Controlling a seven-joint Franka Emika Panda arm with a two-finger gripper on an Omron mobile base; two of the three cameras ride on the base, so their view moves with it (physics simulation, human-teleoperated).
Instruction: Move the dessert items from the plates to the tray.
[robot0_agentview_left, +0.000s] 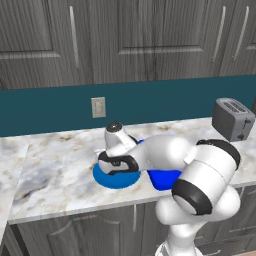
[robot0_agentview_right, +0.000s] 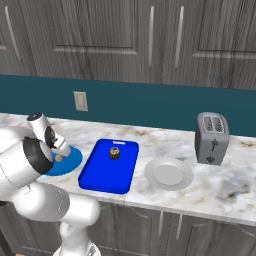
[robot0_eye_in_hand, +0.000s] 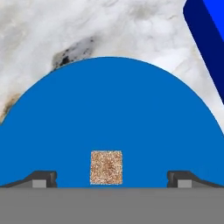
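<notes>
On the round blue plate, one speckled tan cube sits between the wide-open, empty gripper; a second, darker dessert rests on the rectangular tray.

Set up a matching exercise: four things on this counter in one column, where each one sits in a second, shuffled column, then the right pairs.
Things:
1. tan cube-shaped dessert bite
2. dark round dessert
3. pale round plate
4. toaster

Places:
A. between the blue tray and the toaster, with nothing on it
B. at the counter's right end, near the teal wall
C. on the round blue plate, between the open gripper tips
D. inside the rectangular blue tray

Pairs: 1-C, 2-D, 3-A, 4-B
</notes>
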